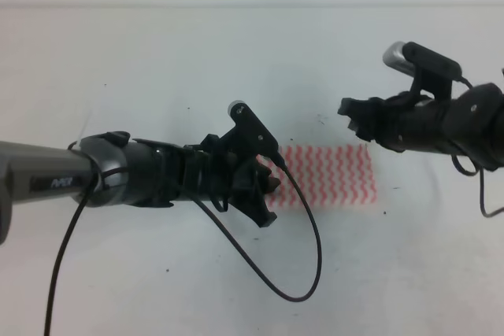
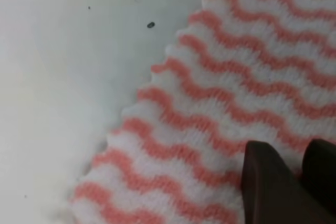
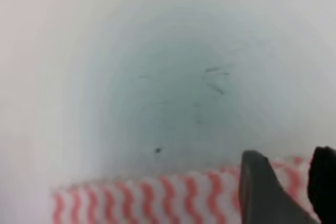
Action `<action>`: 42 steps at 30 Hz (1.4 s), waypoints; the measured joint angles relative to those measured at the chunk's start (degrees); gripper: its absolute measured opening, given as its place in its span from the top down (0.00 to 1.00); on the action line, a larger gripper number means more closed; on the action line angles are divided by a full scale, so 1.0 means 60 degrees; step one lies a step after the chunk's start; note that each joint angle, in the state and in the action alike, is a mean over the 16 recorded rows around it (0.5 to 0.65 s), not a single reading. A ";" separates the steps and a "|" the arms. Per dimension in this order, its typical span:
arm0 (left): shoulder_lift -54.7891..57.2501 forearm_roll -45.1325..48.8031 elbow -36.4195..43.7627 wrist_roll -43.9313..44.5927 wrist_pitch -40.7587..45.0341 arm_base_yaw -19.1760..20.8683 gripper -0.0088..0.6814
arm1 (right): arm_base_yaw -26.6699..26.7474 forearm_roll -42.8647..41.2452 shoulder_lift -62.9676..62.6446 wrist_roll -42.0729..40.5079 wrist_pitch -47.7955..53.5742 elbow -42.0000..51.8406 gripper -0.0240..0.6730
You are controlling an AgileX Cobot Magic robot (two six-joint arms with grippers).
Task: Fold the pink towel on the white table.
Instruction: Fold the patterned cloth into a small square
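Exterior high: left pincer [image 1: 266, 191] over pink towel [image 1: 335, 175] edge, right pincer [image 1: 354, 121] above; both grips unclear.

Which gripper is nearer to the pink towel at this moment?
Left. The left gripper is at the pink towel's left end; the right gripper is above its far right corner.

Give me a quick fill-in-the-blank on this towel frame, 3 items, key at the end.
1. The pink towel has wavy stripes of pink-red and ____.
2. The towel lies on the ____ table.
3. In the exterior high view, the ____ gripper is over the towel's left end, while the right gripper hovers near its far right corner.

Missing words: white; white; left
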 joint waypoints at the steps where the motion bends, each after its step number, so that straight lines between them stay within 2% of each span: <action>1: -0.0004 0.0000 0.0000 0.0033 -0.0005 0.0000 0.77 | 0.0000 -0.0068 0.0031 -0.0001 0.0117 -0.0083 0.73; 12: -0.0029 0.0000 0.0000 0.0138 -0.0124 0.0000 0.77 | -0.0190 -0.0571 0.0649 0.0005 0.1046 -0.0645 0.94; 16: -0.0030 -0.0053 0.0007 0.0126 -0.0198 0.0000 0.77 | -0.0341 -0.0642 0.0975 0.0010 0.1050 -0.0677 0.99; 30: -0.0100 -0.0027 0.0003 0.0185 -0.0258 0.0000 0.77 | -0.0756 -0.0769 0.1361 0.0010 0.1193 -0.0786 0.99; 42: -0.0880 0.0026 0.0012 0.0026 -0.0519 0.0000 0.77 | -0.0818 -0.1136 0.1269 0.0002 0.2950 -0.1454 0.99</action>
